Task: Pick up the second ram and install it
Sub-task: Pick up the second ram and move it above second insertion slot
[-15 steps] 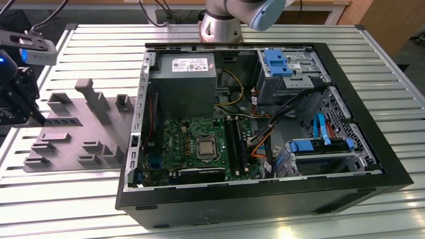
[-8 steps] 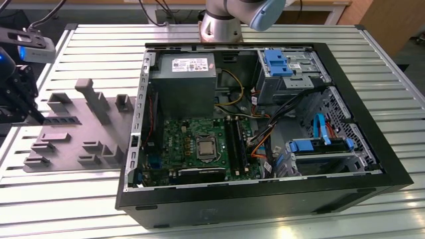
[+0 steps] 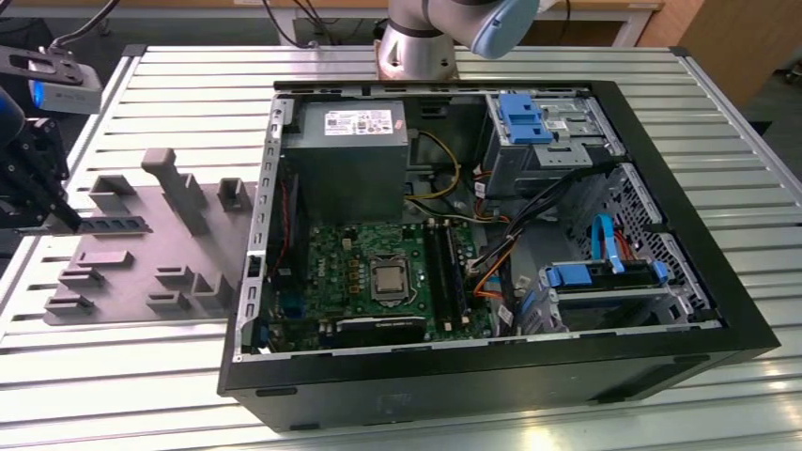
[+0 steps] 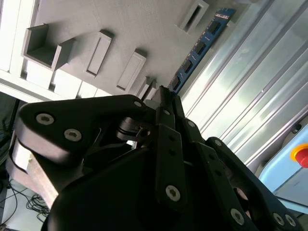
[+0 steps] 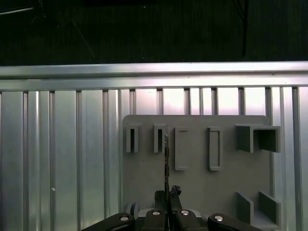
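One end of the second ram (image 4: pixel 199 45) is being pinched by the closed gripper (image 4: pixel 162 92), its long axis pointing straight out from the fingertips (edge-on) over the grey holder tray (image 5: pixel 144 192).

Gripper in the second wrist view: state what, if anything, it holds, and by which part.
The gripper holds the thin, long, blue-green memory stick with black chips by one end.

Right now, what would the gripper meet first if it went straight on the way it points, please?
Probably the grey slotted holder plate, below the thin blue-green memory stick held in the black gripper.
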### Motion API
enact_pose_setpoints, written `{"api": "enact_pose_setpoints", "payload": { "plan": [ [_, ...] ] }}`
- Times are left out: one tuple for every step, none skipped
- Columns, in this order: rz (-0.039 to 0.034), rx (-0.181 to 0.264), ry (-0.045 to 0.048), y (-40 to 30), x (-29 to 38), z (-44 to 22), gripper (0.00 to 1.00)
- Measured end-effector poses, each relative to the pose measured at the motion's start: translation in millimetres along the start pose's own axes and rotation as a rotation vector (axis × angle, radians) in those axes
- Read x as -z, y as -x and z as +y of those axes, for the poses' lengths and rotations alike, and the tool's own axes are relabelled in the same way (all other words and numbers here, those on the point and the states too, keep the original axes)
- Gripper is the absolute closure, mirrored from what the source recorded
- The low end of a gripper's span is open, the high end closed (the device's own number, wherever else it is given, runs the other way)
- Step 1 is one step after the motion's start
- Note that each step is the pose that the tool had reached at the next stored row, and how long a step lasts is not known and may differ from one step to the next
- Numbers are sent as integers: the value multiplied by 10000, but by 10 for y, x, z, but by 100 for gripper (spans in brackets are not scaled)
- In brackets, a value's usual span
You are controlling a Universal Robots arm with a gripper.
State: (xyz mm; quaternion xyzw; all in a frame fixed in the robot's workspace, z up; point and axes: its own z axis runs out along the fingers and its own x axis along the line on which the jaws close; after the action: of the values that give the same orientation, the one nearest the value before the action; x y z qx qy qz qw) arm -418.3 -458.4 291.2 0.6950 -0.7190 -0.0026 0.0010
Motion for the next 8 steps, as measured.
{"api": "enact_pose_setpoints", "payload": {
  "plan": [
    [0,0,0,0,7,0,86],
    [1,0,0,1,15,0,86],
    [0,0,0,1,23,0,86],
    [0,0,0,1,30,0,86],
    [0,0,0,2,37,0,86],
    [0,0,0,2,44,0,86],
    [0,0,0,2,51,0,86],
    [0,0,0,3,58,0,86]
  ]
}}
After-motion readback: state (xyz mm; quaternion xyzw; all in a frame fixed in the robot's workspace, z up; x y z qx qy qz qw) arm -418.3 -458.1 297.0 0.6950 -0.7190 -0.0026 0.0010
